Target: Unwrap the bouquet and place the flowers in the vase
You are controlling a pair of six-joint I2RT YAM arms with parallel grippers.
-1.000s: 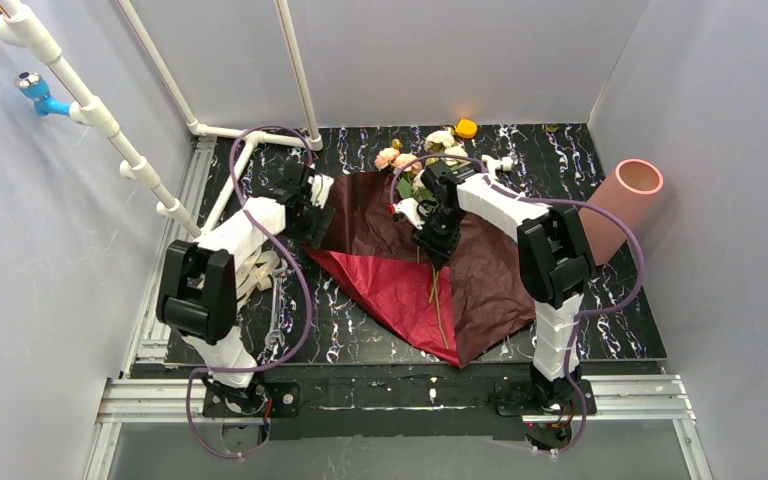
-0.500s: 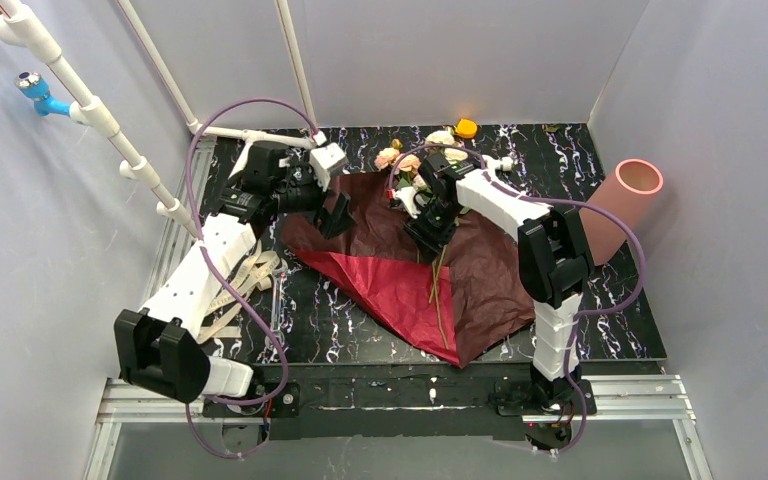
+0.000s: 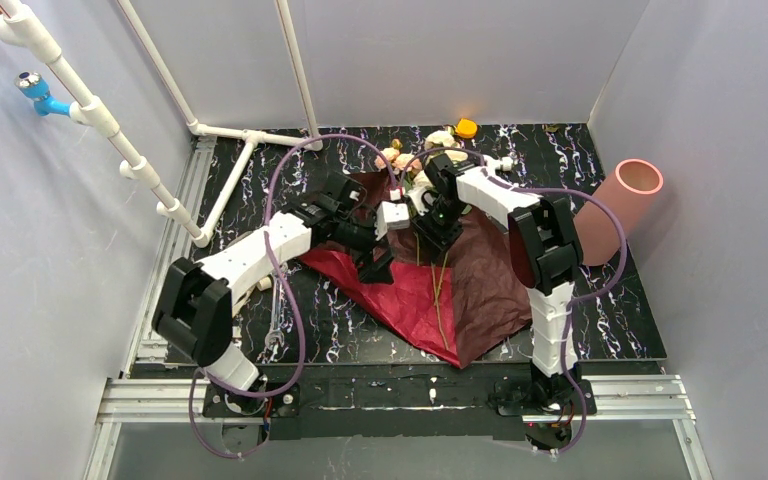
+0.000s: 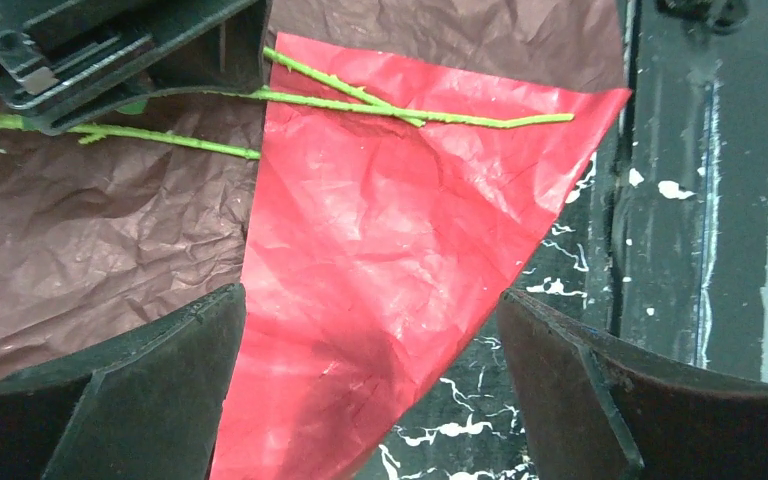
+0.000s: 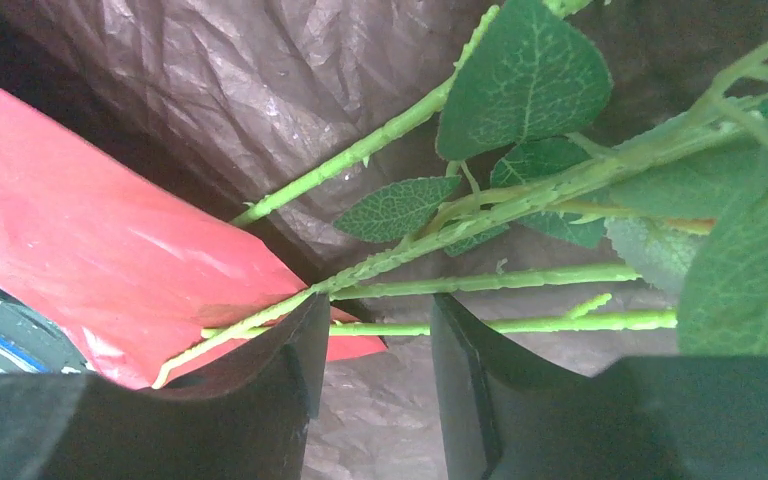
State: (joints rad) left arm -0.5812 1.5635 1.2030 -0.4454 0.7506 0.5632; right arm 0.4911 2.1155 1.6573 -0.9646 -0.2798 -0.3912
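In the top view, a crinkled sheet of wrapping paper (image 3: 490, 270) is seen spread on the black, white-veined surface (image 3: 600, 320). Its upper face is matte maroon, and a folded-over red flap (image 3: 410, 290) shows a brighter side. The flowers (image 3: 440, 140) are laid on the sheet, with cream and pale pink rose heads bunched at its far edge and thin green stems (image 3: 440, 300) trailing toward the near edge. The left jaws are held over the red flap, just left of the stems, and are spread wide with nothing gripped. The right jaws are lowered onto the upper stems, just below the rose heads. The vase (image 3: 615, 205), a smooth salmon-pink cylinder with a round mouth, is placed at the right edge of the surface, well apart from both jaws and from the flowers.

In the left wrist view, two dark matte pads (image 4: 150, 390) are seen far apart at the bottom corners. Between them lies the red flap (image 4: 390, 270), a creased triangle. The stems (image 4: 410, 115) cross its far edge, well beyond the pad tips.

In the right wrist view, the black pads (image 5: 260, 410) are seen partly apart, with a clear gap between them. The knobbly stems (image 5: 520, 285) run across that gap at the tips, and serrated, veined leaves (image 5: 525, 75) fan out beyond. Nothing is seen clenched. Wrinkled maroon paper (image 5: 260, 90) lies underneath.
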